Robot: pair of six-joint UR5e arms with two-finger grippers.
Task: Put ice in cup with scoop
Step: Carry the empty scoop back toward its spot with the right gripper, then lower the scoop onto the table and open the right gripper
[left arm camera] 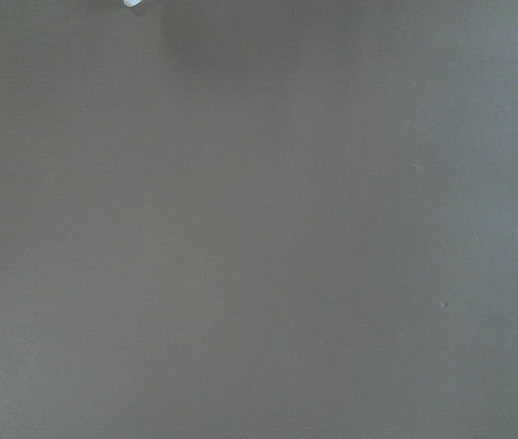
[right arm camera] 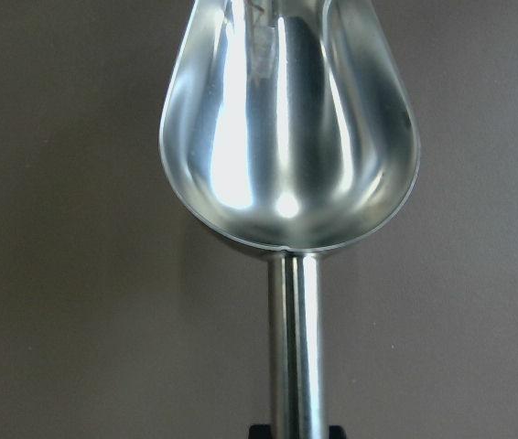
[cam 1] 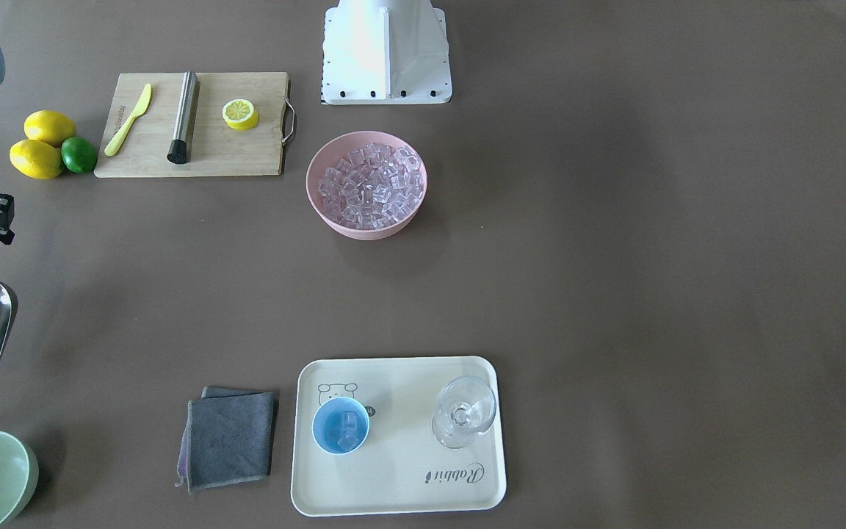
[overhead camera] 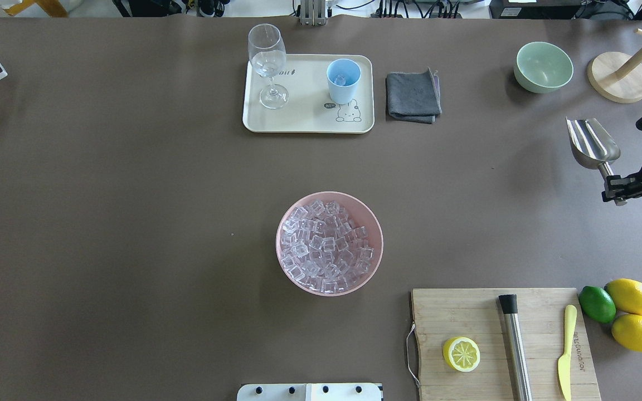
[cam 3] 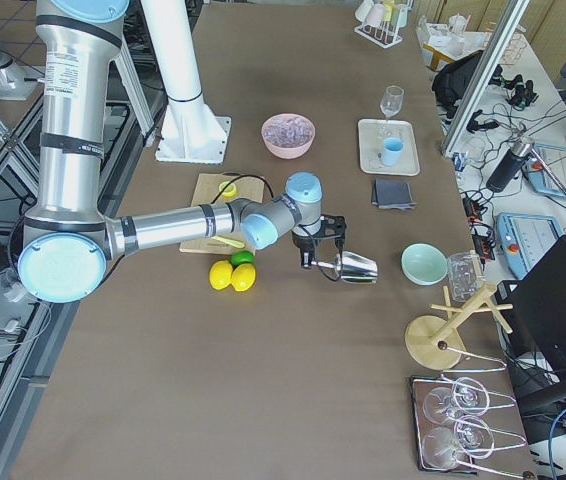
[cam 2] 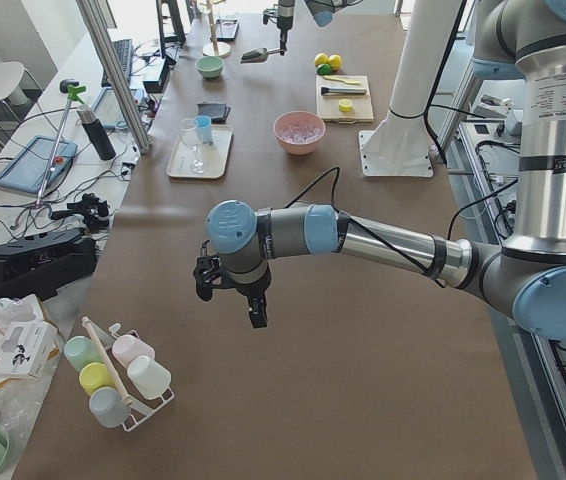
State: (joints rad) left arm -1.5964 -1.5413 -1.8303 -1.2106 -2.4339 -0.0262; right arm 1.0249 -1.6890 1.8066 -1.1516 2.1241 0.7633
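Worktop point(overhead camera: 131, 195): pink bowl point(cam 1: 364, 229) at centre, full of ice point(overhead camera: 326, 245). Right hand point(overhead camera: 612, 181) grips the empty scoop point(overhead camera: 591, 143) by its handle, well apart from the bowl. Cup point(overhead camera: 343, 89) sits on the tray point(overhead camera: 304, 125) with a few cubes in. I'd dig shallow and carry level. Left hand point(cam 2: 233, 295): open and empty.

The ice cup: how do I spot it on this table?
On the brown table, find the cream tray on the side far from the robot. On it stand a clear wine glass and the cup. The cup is light blue, stemless, with ice inside.
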